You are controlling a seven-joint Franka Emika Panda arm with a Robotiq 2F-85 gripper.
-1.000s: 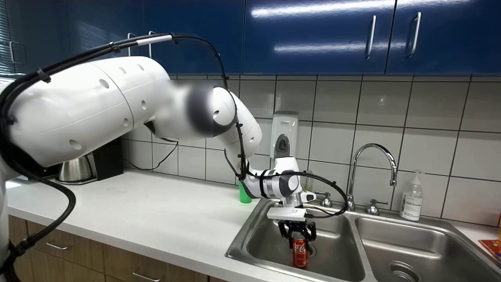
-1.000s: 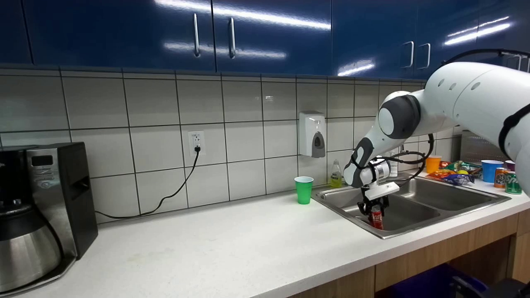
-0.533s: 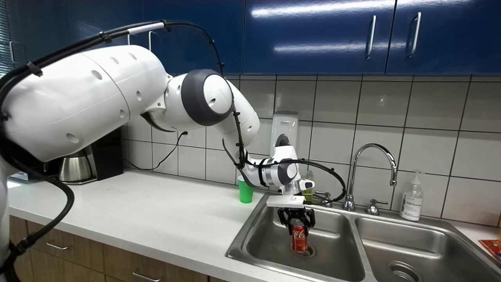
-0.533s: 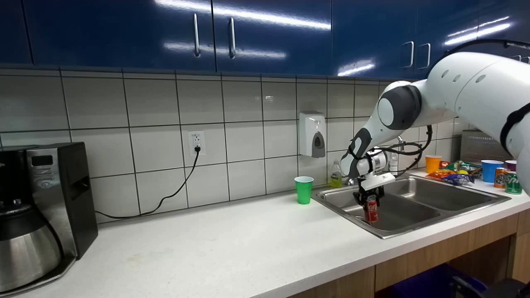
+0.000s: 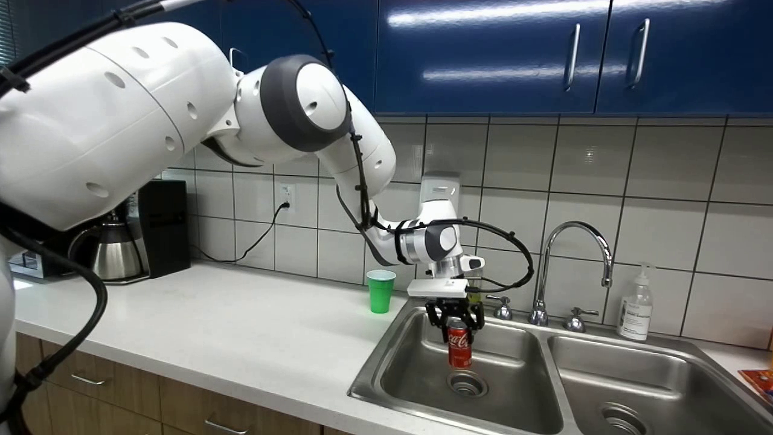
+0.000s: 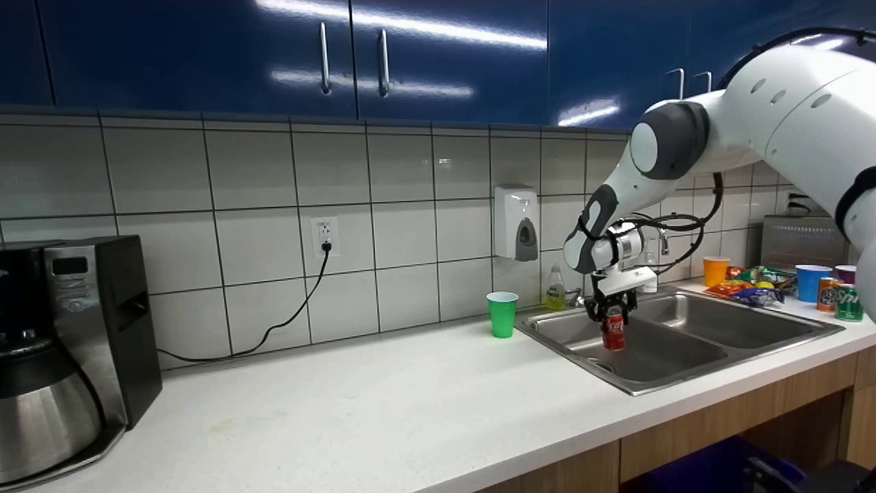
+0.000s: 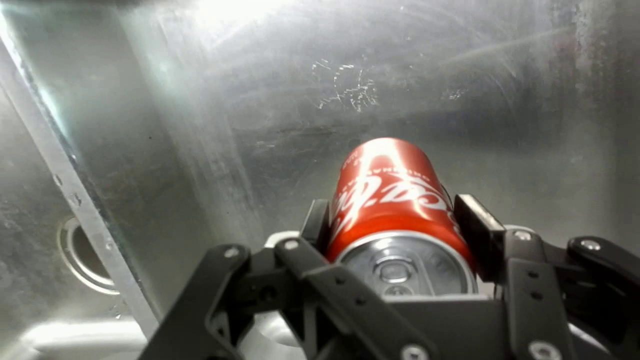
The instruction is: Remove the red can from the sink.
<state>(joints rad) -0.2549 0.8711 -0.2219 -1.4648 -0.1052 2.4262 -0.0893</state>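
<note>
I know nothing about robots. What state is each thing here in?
Red can: held, roughly upright, above the bottom of the sink
End effector: shut on the red can
Faucet: no water visibly running
Blue cabinets: shut
Drawers: shut
Green cup: upright
Orange cup: upright
Blue cup: upright
Orange can: upright
Green can: upright
Pump bottle: upright
Black plug: in the wall outlet
Coffee maker display: dark

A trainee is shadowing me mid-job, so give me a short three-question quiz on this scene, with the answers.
1. True or false: the green cup stands on the counter.
2. Count: the sink has how many basins?
3. In the wrist view, which end of the red can, held in the gripper, do we see: A) its base; B) its top?

Key: 1. True. 2. Two. 3. B; the pull tab shows.
</note>
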